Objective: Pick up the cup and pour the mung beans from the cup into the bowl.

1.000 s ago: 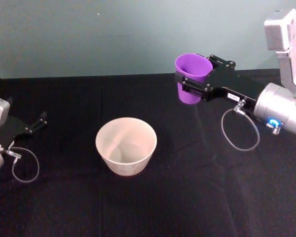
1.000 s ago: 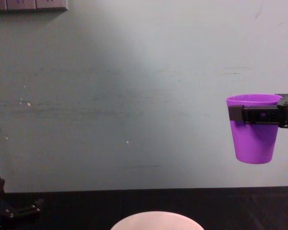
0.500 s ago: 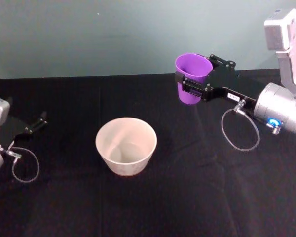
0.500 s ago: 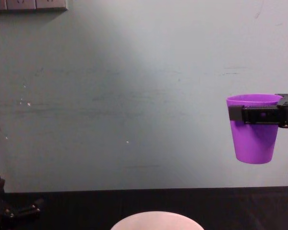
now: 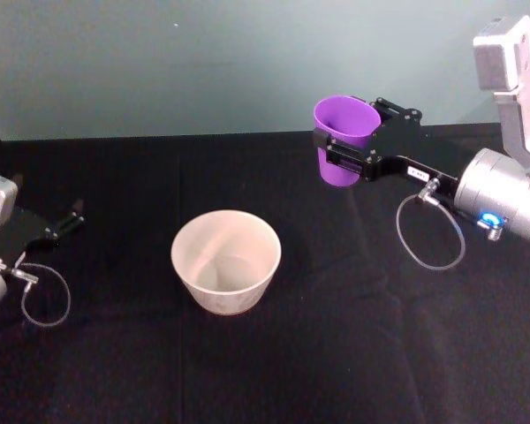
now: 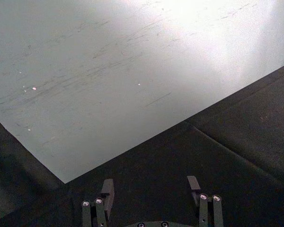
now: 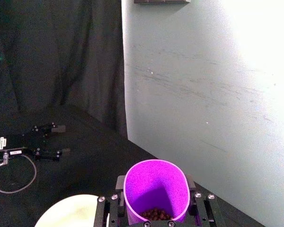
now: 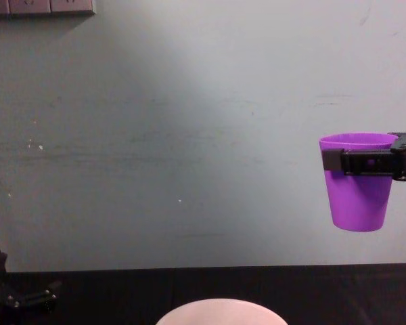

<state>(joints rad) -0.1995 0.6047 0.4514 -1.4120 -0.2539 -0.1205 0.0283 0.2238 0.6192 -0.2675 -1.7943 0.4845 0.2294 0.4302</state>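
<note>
My head camera looks down on the black-clothed table (image 5: pixel 336 353); my chest camera faces the pale wall (image 8: pixel 155 135). Both share the small purple plastic cup (image 5: pixel 346 119), close under my right wrist camera.

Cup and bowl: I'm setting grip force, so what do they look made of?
The cup, held upright by the right gripper, looks like thin plastic: even bright purple, smooth, slightly glossy wall, no seam visible. The bowl looks smooth and satin, pale pinkish white, thin-rimmed; probably plastic or melamine, though glazed ceramic cannot be excluded. The left gripper lies parked, open.
</note>
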